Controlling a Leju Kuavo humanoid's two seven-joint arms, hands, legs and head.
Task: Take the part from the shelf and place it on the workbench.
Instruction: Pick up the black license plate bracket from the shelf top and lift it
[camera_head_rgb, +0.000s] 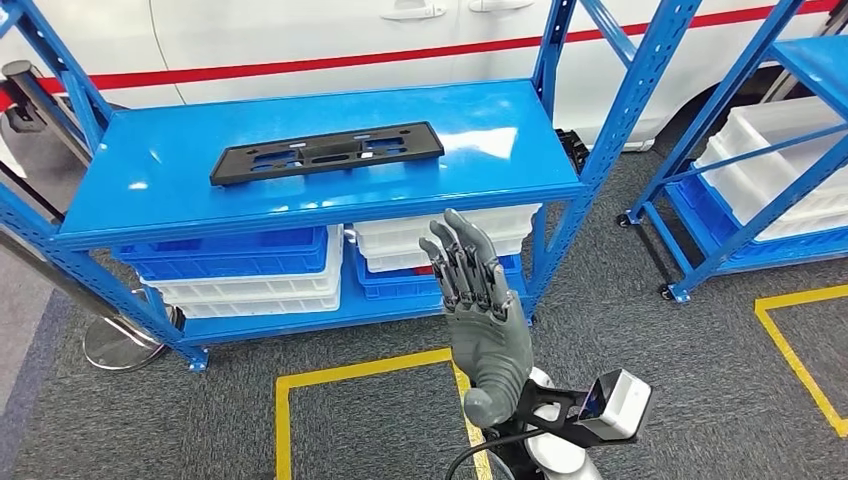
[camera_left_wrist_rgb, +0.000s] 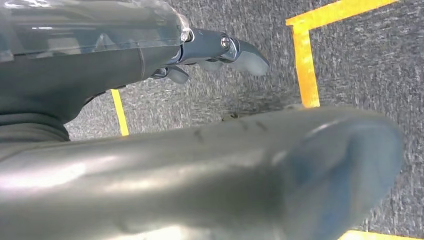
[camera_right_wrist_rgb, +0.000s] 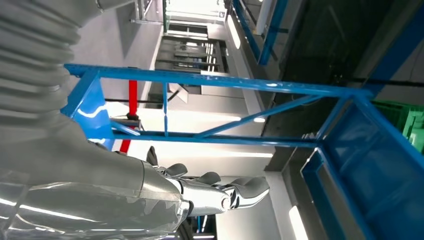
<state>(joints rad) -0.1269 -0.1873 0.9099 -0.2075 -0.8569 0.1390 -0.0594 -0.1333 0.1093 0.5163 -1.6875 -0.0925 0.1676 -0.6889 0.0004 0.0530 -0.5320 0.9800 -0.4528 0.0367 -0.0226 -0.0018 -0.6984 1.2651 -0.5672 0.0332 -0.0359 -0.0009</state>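
Head view: the part (camera_head_rgb: 327, 152), a long flat black plate with cut-outs, lies flat on the top board of the blue shelf (camera_head_rgb: 500, 150), about midway between the left and right ends and slightly slanted to the front edge. Below it, the lower board carries stacked blue and white bins (camera_head_rgb: 250, 270). The right hand (camera_head_rgb: 482, 310) is raised in front of the shelf, below and to the right of the part and well apart from it; its fingers (camera_head_rgb: 462, 262) point upward, spread and straight, and it holds nothing. A white and black camera box (camera_head_rgb: 612, 404) sits at its wrist. The floor is grey carpet marked with yellow tape lines (camera_head_rgb: 350, 372); a second blue rack (camera_head_rgb: 760, 150) with white bins stands to the right, and a white car body with a red stripe (camera_head_rgb: 300, 60) stands behind the shelf. Right wrist view: the same hand (camera_right_wrist_rgb: 200, 192) shows with fingers extended and nothing between them, against blue shelf beams (camera_right_wrist_rgb: 220, 82). Left wrist view: the left hand (camera_left_wrist_rgb: 210, 55) hangs over the grey carpet and a yellow tape line (camera_left_wrist_rgb: 306, 65); its fingers (camera_left_wrist_rgb: 245, 57) are mostly hidden, so whether it is open or closed cannot be told.
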